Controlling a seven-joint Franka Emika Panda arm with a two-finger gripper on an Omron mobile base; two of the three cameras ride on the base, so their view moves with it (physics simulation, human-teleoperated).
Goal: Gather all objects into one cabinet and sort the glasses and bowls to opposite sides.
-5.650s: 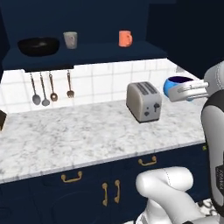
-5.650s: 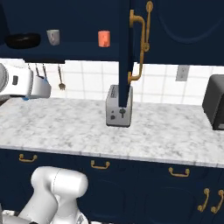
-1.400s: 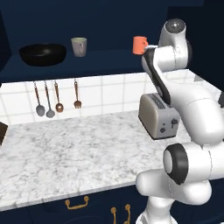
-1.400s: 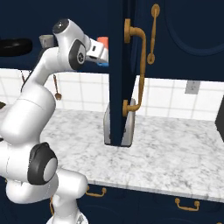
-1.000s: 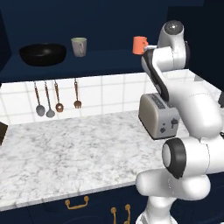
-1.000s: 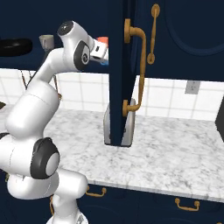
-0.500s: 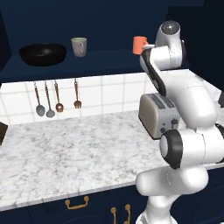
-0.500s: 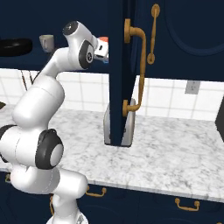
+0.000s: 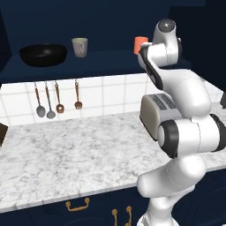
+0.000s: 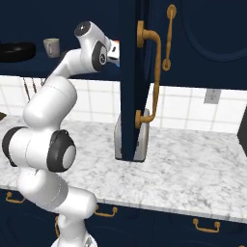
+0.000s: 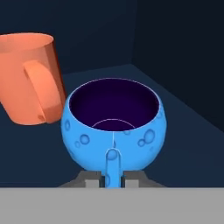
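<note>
Blue mug (image 11: 113,127) sitting on the cabinet shelf (image 11: 183,144) right in front of the gripper (image 11: 112,180), beside the orange cup (image 11: 30,78), fingers nearly together, gripping its handle.

Bright-blue dimpled mug (image 11: 113,131), dark purple inside; orange cup (image 11: 29,78); navy shelf (image 11: 183,144).

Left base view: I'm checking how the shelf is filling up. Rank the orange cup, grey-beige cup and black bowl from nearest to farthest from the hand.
The hand is up at the shelf's right end.
1. orange cup, right end, beside the hand.
2. grey-beige cup, middle-left of the shelf.
3. black bowl, far left end.
</note>
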